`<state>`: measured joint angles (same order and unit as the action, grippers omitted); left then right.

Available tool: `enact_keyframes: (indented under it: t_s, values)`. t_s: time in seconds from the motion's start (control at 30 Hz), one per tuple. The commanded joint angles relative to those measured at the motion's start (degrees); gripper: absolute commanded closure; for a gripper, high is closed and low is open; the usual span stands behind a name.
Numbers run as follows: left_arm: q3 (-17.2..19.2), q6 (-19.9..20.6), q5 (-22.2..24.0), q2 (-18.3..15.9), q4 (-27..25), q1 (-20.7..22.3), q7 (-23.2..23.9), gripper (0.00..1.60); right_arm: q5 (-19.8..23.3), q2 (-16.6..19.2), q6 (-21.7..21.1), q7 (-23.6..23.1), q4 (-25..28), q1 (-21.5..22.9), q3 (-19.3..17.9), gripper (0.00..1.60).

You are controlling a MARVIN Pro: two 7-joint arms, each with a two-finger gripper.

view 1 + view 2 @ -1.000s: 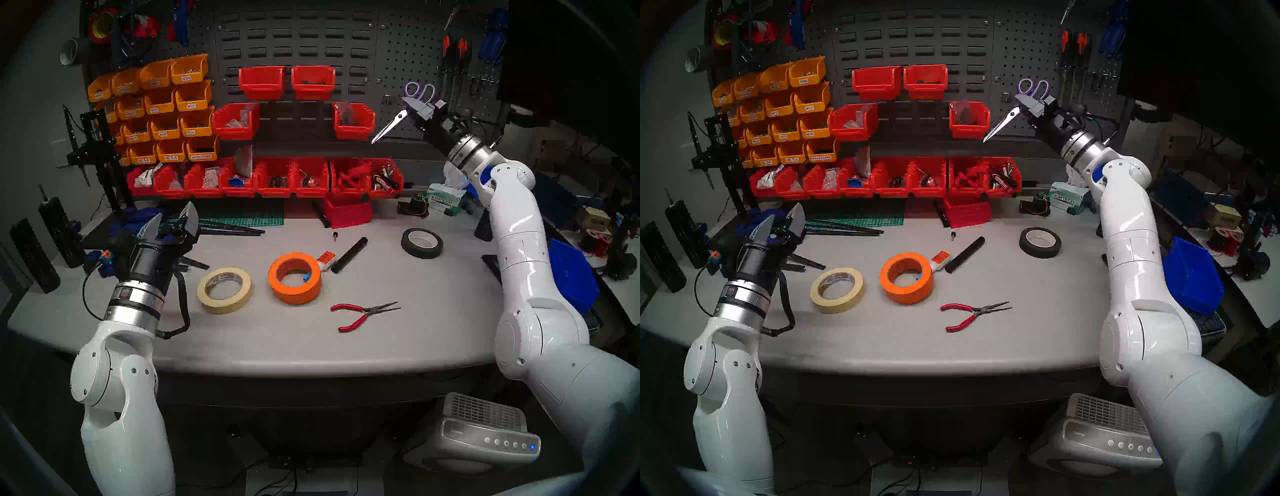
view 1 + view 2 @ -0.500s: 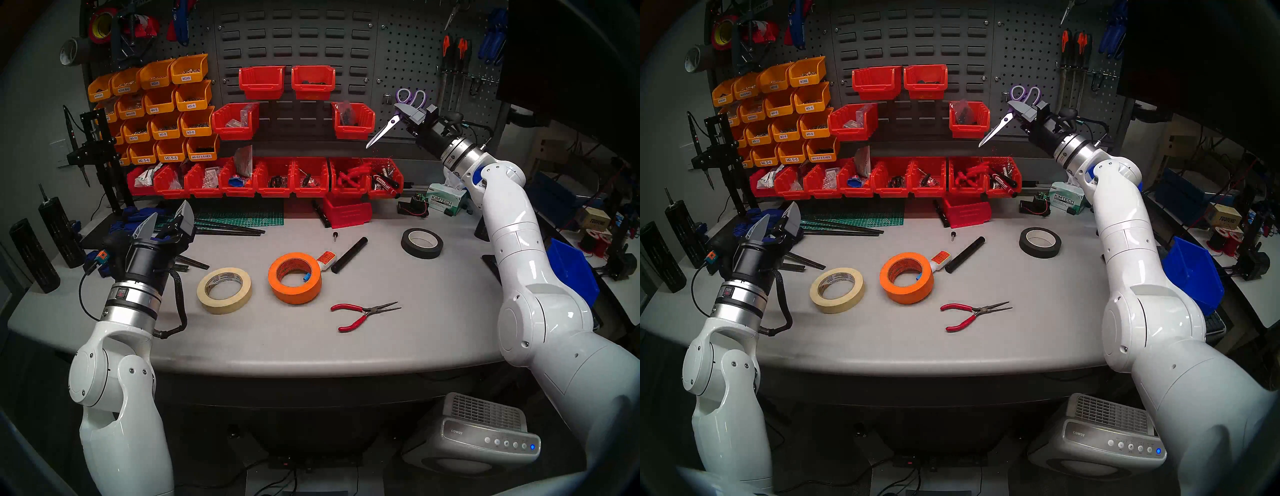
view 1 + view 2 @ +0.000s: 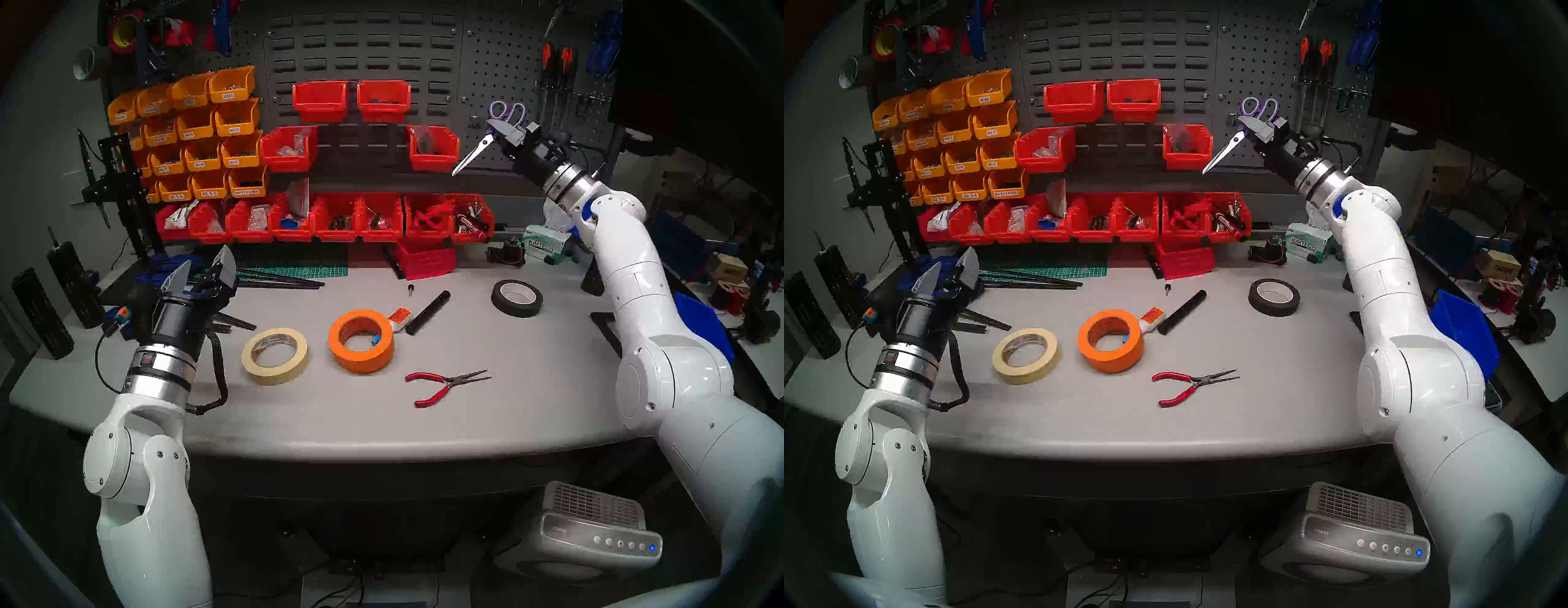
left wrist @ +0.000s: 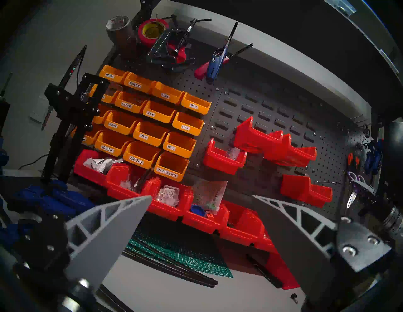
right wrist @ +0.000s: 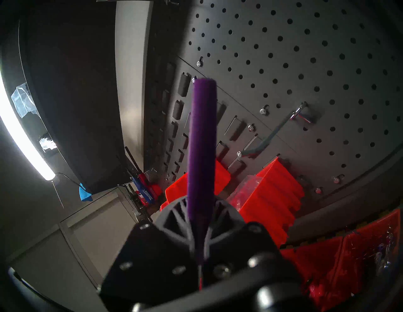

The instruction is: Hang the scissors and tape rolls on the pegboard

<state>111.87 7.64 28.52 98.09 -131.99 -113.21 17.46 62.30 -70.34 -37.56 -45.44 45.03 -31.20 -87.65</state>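
Head view: right gripper (image 3: 507, 132), clamped on purple-handled silver-bladed scissors (image 3: 488, 136), is still raised, probably re-aiming at the dark perforated pegboard's (image 3: 500, 63) hook.

Both head views look down and forward over the table (image 3: 530, 382) to the back wall, nearly alike. Left wrist view sits low at the table's left, tilted, facing the pegboard (image 4: 340, 156). Right wrist view faces that same pegboard (image 5: 305, 65) close up
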Motion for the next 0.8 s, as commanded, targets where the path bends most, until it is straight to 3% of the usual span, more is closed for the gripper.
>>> enact_keyframes:
  t_s: [0.0, 0.77]
  values:
    - [-0.46, -0.85, 0.31, -0.15, -2.38, 0.67, -0.03, 0.00, -0.26, 1.01, 0.99, -3.13, -0.32, 3.74, 0.11, 1.60]
    - [-0.20, -1.38, 0.48, -0.12, -2.26, 0.75, -0.64, 0.00, -2.03, 0.52, 2.71, -5.58, -6.12, 6.78, 1.50, 1.60]
